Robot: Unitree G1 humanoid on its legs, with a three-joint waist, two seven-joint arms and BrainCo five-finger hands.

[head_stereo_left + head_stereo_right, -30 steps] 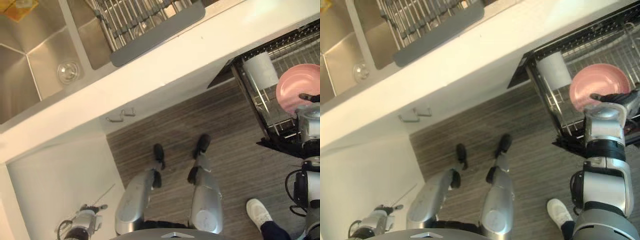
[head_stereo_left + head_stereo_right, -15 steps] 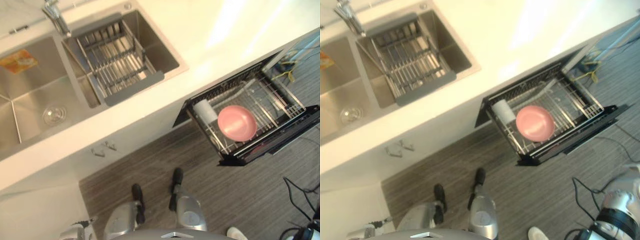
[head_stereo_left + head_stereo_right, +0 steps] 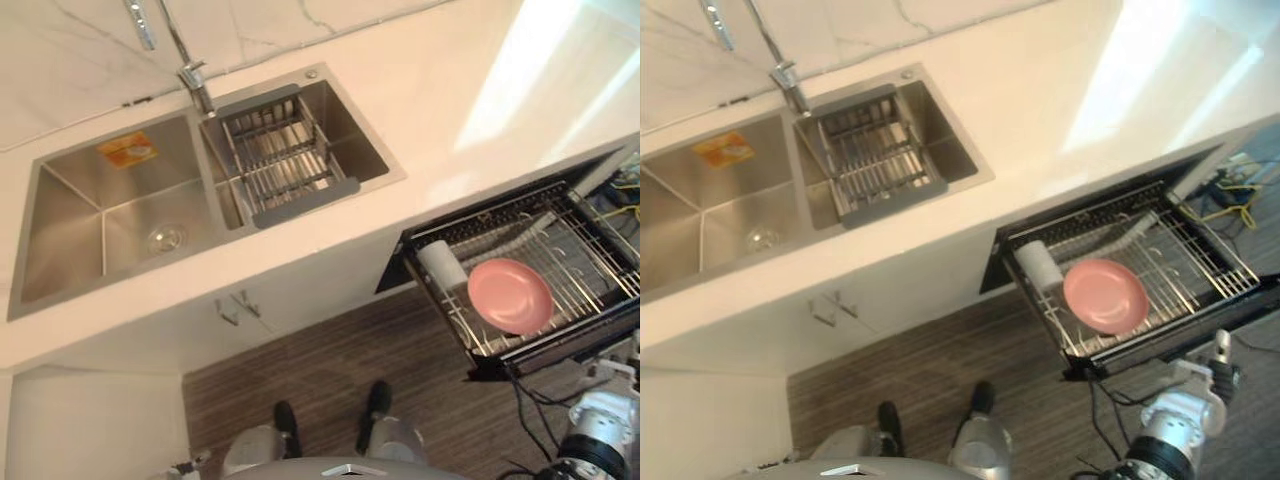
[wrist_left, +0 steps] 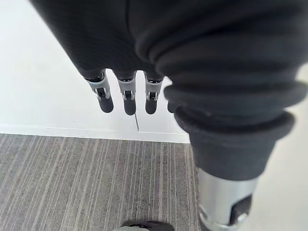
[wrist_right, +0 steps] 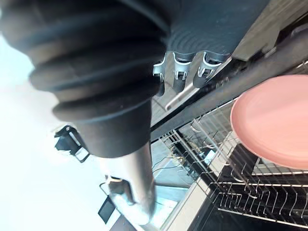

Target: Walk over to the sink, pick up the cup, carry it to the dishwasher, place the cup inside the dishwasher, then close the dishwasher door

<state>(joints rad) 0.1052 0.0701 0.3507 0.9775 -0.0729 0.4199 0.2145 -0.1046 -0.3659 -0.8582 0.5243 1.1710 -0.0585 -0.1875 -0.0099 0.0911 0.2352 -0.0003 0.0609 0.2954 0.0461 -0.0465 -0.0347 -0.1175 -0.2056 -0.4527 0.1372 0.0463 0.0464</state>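
Logged white cup (image 3: 441,265) inside the pulled-out dishwasher (image 3: 548,349), at the left end of its wire rack (image 3: 596,252). Cannot tell whether upright or on its side. Noted pink plate (image 3: 511,296) just beside the cup, to its right, in the same rack. Dishwasher open, jutting out from under the white counter (image 3: 450,100) over the striped wood floor (image 3: 330,360).

Right hand (image 5: 179,79): low, in front of the dishwasher's front edge, fingers hanging loose and slack, gripping nothing. Pink plate and rack wires seen past the fingertips in the wrist view.

Left hand (image 4: 129,98): down at the side near the white cabinet base, fingers straight and relaxed, empty.

Further left along the counter: double sink (image 3: 70,230), faucet (image 3: 190,70) behind the divider, metal drain basket (image 3: 285,160) in the right basin, orange label (image 3: 127,150) in the left one
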